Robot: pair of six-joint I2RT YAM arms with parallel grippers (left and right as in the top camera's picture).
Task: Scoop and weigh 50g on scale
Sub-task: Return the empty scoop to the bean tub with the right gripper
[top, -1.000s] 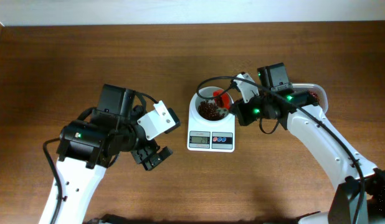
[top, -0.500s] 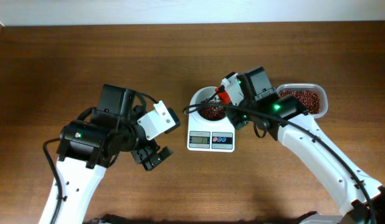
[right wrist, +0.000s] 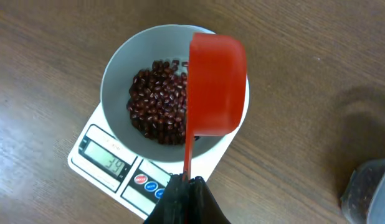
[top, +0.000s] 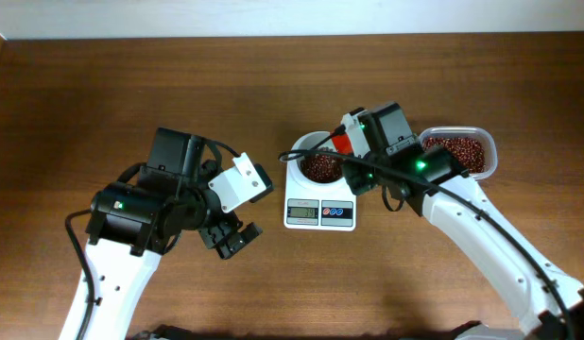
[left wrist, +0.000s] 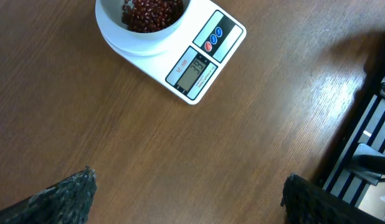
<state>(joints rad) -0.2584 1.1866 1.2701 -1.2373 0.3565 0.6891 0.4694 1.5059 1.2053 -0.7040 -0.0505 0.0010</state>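
- The right claw [right wrist: 185, 188] is clenched on the thin handle of the red scoop [right wrist: 217, 81]. The handle is gripped at its lower end.
- The scoop's cup is held above the right side of the white bowl [right wrist: 115, 73], across its rim. The cup is turned on its side, so only its red outer wall is seen from the right wrist view. Its contents cannot be determined.
- A layer of red beans [right wrist: 156, 104] is contained in the bowl.
- The bowl is seated on top of the scale [top: 319, 202]. The scale stands on the counter [top: 273, 85] near its centre, between the two arms.
- The grey display [right wrist: 110, 164] faces the front edge of the counter. The blue and red buttons [right wrist: 149, 182] are located just beside it. Digits are shown, and they read 39.
- The clear tub of beans [top: 459, 149] is placed on the counter to the right of the scale, apart from it. It is partly covered by the right arm.
- The left claw [left wrist: 183, 202] is released, with its fingers [left wrist: 61, 198] spread wide. It is held above bare counter to the left of the scale, and nothing is grasped.
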